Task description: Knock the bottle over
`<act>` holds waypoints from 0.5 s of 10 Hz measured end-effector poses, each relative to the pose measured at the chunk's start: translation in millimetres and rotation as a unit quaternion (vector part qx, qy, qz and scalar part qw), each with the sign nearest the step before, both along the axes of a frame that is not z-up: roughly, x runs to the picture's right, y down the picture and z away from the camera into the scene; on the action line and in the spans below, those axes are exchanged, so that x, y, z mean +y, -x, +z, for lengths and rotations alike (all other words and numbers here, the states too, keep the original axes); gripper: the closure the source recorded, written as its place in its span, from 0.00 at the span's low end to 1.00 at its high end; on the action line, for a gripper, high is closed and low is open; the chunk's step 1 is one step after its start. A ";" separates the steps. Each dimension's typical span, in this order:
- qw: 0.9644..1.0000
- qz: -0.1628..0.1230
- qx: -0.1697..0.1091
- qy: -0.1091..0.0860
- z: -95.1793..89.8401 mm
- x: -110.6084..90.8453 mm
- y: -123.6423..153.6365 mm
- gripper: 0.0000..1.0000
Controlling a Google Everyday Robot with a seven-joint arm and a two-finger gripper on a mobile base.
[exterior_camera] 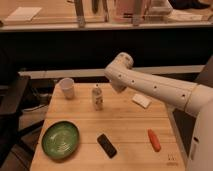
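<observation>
End effector (118,87) sits at the tip of the white arm (155,90), mostly tucked under the arm's bent end, above the far-middle part of the worktop (127,125). Its fingers are pressed together w/ nothing between them. The end effector is just right of the bottle (97,98), not touching it. The arm comes in from the right side.

Bottle stands upright on the worktop, far-middle, approx. btwn the white cup (67,88) on its left and the end effector on its right. Cup is upright too, far-left corner area.

Nearer: green plate (60,139) at near-left, black flat object (106,145) lying near-middle, orange object (154,140) lying near-right. Small white pad (142,100) lies under the arm, right of the bottle.
</observation>
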State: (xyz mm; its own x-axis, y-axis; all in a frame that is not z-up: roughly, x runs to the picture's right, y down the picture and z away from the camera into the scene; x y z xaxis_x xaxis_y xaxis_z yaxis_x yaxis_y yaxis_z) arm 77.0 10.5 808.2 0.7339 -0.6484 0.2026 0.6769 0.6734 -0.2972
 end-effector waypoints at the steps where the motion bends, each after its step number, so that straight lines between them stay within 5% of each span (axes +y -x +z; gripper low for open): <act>1: 1.000 -0.002 -0.002 -0.001 3.2 0.0 0.9 1.00; 5: 1.000 -0.014 -0.010 -0.004 13.6 0.2 10.2 1.00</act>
State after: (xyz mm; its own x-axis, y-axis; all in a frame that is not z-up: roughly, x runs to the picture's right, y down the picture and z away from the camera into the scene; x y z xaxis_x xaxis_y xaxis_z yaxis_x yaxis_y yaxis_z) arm 66.9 10.7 821.7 0.7108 -0.6703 0.2130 0.7018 0.6558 -0.2781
